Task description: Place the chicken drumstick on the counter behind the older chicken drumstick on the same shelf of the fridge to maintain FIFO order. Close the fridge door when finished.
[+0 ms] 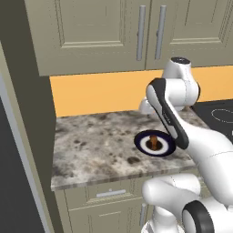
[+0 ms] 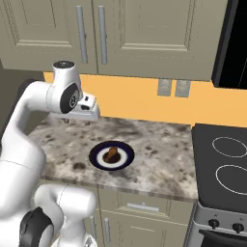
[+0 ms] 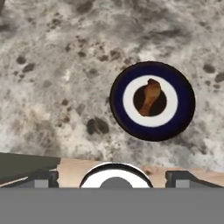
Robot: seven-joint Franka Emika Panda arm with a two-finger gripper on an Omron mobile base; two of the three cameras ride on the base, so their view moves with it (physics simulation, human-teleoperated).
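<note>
A brown chicken drumstick (image 3: 149, 98) lies in the dark middle of a dark blue-rimmed plate (image 3: 183, 105) on the speckled stone counter (image 3: 52, 87). From the base cameras, the drumstick (image 2: 112, 153) (image 1: 154, 142) sits near the counter's (image 2: 159, 159) front half. My gripper (image 3: 113, 177) is open with nothing between its fingertips (image 3: 41, 177). It hangs above the back left of the counter (image 2: 71, 118), up and away from the plate. The grey side of the fridge (image 1: 27, 113) stands left of the counter. Its shelf, its door and the older chicken drumstick are out of view.
A black glass cooktop (image 2: 224, 169) adjoins the counter on the right. Beige wall cupboards (image 2: 120, 34) hang overhead above an orange backsplash with two outlets (image 2: 172, 88). My own arm (image 1: 173, 123) passes beside the plate in the left base view.
</note>
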